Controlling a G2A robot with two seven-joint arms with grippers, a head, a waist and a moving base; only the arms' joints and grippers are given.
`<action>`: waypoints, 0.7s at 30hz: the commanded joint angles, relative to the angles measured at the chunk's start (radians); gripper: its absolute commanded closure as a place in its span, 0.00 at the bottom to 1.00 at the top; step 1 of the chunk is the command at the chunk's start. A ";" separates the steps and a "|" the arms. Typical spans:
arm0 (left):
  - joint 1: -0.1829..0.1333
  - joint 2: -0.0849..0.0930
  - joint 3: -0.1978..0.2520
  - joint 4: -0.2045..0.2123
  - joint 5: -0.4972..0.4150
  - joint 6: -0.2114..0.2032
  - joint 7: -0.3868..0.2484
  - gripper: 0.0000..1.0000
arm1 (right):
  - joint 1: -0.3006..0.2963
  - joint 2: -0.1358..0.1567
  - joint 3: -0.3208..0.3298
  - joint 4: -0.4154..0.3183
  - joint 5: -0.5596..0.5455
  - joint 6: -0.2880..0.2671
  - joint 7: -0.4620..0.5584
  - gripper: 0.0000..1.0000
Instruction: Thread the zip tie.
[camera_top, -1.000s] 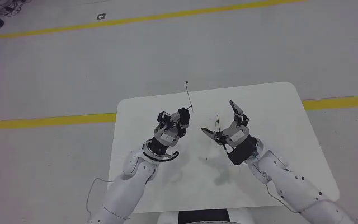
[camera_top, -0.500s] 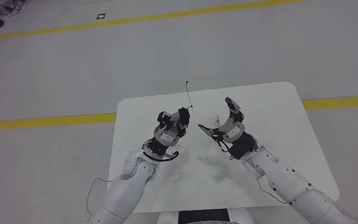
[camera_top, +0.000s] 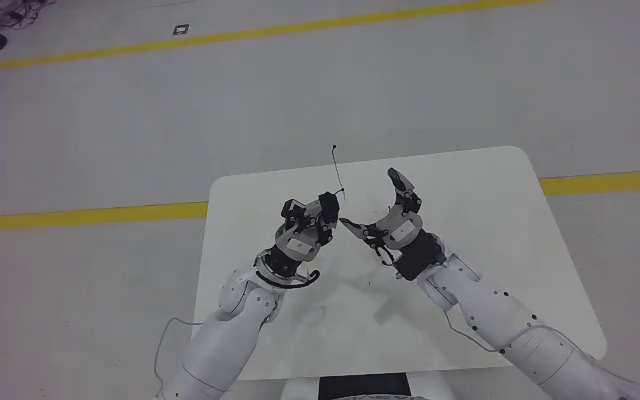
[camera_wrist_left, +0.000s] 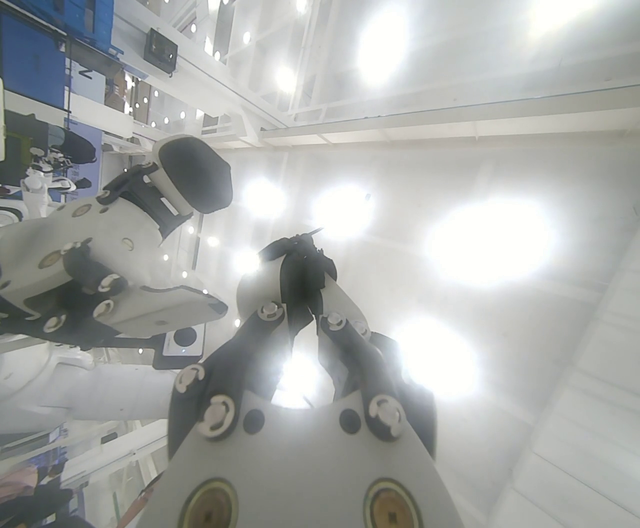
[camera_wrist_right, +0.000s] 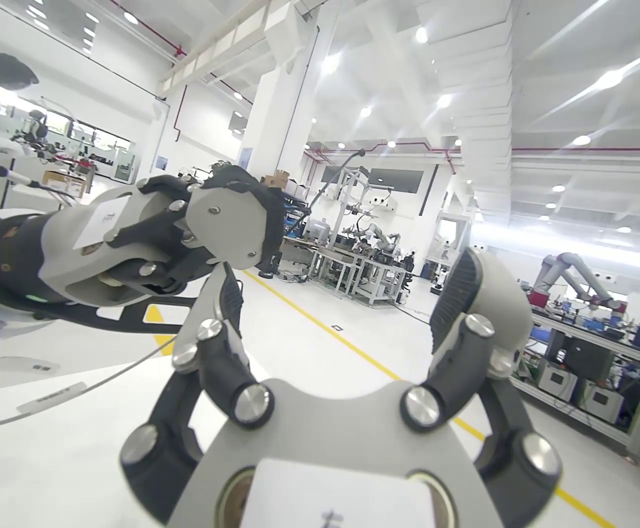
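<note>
A thin black zip tie (camera_top: 337, 170) sticks up from my left gripper (camera_top: 327, 204), which is shut on its lower end above the white table (camera_top: 480, 200). From the left wrist, the closed fingertips (camera_wrist_left: 300, 255) pinch the tie, and a short tip (camera_wrist_left: 314, 231) pokes out. My right gripper (camera_top: 370, 200) stands open just to the right of the left one, one finger (camera_top: 345, 223) close beside it. The right wrist view has its own open gripper (camera_wrist_right: 345, 290) with nothing between the pads, the left gripper (camera_wrist_right: 225, 225) close ahead and the tie (camera_wrist_right: 332, 180) rising from it.
The table's far edge (camera_top: 400, 163) lies just short of the tie's tip. Grey floor with yellow lines (camera_top: 100, 215) surrounds the table. Bare table surface lies to the right of the arms and towards the near edge.
My right gripper has moved left, closing most of the gap to the left gripper, and stays open. The left gripper and the zip tie have not moved.
</note>
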 joint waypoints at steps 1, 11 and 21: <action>0.000 0.000 0.000 0.000 0.000 0.000 0.000 1.00 | -0.002 -0.001 0.002 -0.006 0.002 0.001 0.005 0.00; 0.000 0.000 0.000 0.000 0.000 0.000 0.000 1.00 | -0.046 -0.007 0.043 -0.047 -0.020 -0.014 0.001 0.00; 0.000 0.000 0.000 0.000 0.000 0.000 0.000 1.00 | -0.051 -0.027 0.049 -0.039 -0.010 -0.039 -0.012 0.50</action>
